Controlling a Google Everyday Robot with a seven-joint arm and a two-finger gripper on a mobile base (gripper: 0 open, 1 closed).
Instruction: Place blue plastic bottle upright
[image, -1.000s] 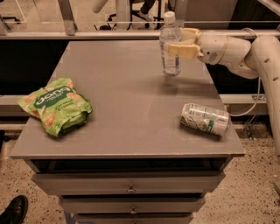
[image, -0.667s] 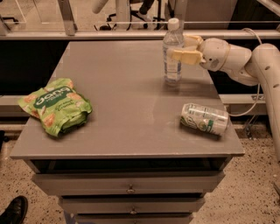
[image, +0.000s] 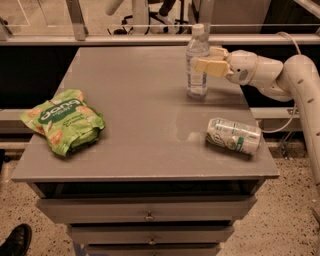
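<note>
The blue plastic bottle (image: 197, 65), clear with a white cap and a pale label, stands upright on the grey table (image: 140, 115) near its back right. My gripper (image: 206, 60) reaches in from the right at the height of the bottle's upper body. One finger lies across the bottle's front and the other behind it, and the gripper is opening around the bottle. The bottle's base rests on the tabletop.
A silver-and-green can (image: 234, 136) lies on its side near the table's right front. A green snack bag (image: 64, 120) lies at the left front. A rail (image: 150, 40) runs behind the table. Drawers (image: 147, 212) are below the top. A shoe (image: 15, 240) is on the floor at bottom left.
The bottle and my gripper shifted slightly right and down, and the bottle now stands on the tabletop. The can and the bag have not moved.
</note>
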